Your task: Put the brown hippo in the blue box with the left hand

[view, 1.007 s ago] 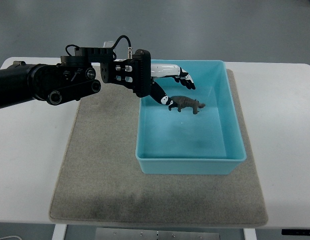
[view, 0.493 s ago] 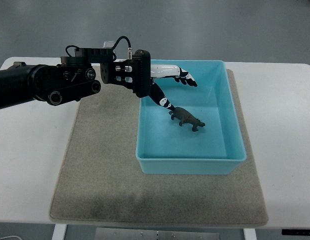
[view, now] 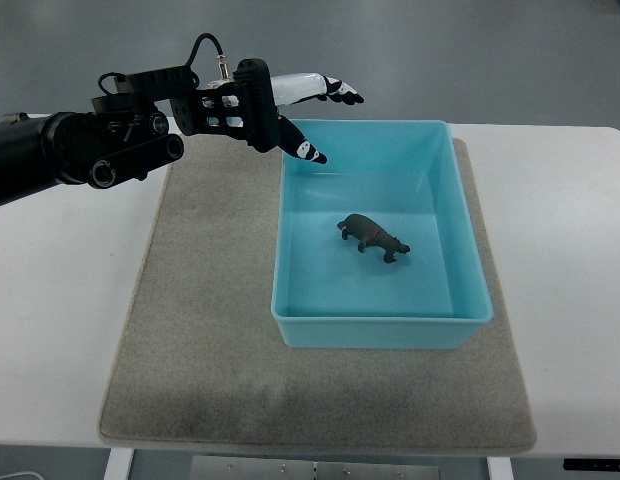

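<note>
A small brown hippo (view: 374,235) stands on the floor of the blue box (view: 460,215), near its middle. My left hand (view: 325,120) hangs above the box's far left corner with its fingers spread and holds nothing. Its black arm comes in from the left edge. The hand is well apart from the hippo, up and to the left of it. The right arm is out of view.
The blue box sits on a grey mat (view: 205,330) on a white table (view: 60,300). The table's front edge runs along the bottom of the picture.
The hippo dropped out of my left hand and settled on the box floor. The hand then rose and drew back to the upper left, away from the box's inside.
</note>
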Controlling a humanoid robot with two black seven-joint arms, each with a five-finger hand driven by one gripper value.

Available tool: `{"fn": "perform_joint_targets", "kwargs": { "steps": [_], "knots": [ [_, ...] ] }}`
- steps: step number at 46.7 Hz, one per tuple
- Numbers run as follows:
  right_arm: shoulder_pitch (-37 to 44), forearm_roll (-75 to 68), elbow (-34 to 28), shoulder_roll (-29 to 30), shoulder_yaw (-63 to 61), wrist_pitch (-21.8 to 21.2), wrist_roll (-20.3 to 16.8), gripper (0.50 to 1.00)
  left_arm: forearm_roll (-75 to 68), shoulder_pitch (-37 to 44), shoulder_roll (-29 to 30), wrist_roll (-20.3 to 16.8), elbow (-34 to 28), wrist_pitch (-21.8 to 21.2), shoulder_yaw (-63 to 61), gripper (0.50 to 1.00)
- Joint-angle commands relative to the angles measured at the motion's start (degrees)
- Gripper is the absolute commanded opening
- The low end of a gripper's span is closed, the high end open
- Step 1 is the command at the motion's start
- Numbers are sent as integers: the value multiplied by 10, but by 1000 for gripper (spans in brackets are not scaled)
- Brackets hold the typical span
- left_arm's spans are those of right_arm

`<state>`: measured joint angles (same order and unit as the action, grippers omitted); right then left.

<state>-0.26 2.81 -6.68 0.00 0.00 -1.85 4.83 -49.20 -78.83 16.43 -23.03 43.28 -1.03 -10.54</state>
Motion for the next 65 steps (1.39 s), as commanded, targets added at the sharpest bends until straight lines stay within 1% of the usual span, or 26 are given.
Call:
{"fn": "perform_joint_targets", "kwargs": {
  "steps": [1, 19, 34, 38, 41, 46, 49, 52, 56, 58, 60, 65],
  "knots": [
    [0, 0, 0, 0, 0, 0, 0, 936, 38, 11, -1, 1, -22, -2, 0, 926],
    [0, 0, 0, 0, 0, 0, 0, 936, 224, 39, -3, 1, -122, -2, 1, 928],
    [0, 0, 0, 0, 0, 0, 0, 936, 557, 64, -40, 11, -196, -5, 53, 924],
    [0, 0, 0, 0, 0, 0, 0, 936, 618, 68, -52, 17, -210, -16, 68, 924],
    [0, 0, 0, 0, 0, 0, 0, 936, 654, 70, -53, 35, -211, -22, 83, 924],
    [0, 0, 0, 0, 0, 0, 0, 936, 712, 75, -57, 92, -215, -24, 109, 924],
    [0, 0, 0, 0, 0, 0, 0, 936, 733, 76, -67, 101, -221, -27, 112, 924],
    [0, 0, 0, 0, 0, 0, 0, 936, 736, 82, -79, 101, -231, -28, 114, 924],
    [0, 0, 0, 0, 0, 0, 0, 936, 737, 90, -82, 100, -245, -15, 129, 926],
    [0, 0, 0, 0, 0, 0, 0, 936, 737, 92, -83, 100, -253, -2, 147, 926],
    [0, 0, 0, 0, 0, 0, 0, 936, 737, 97, -83, 99, -262, 22, 166, 926],
    [0, 0, 0, 0, 0, 0, 0, 936, 737, 109, -85, 94, -294, 106, 203, 926]
  ]
}}
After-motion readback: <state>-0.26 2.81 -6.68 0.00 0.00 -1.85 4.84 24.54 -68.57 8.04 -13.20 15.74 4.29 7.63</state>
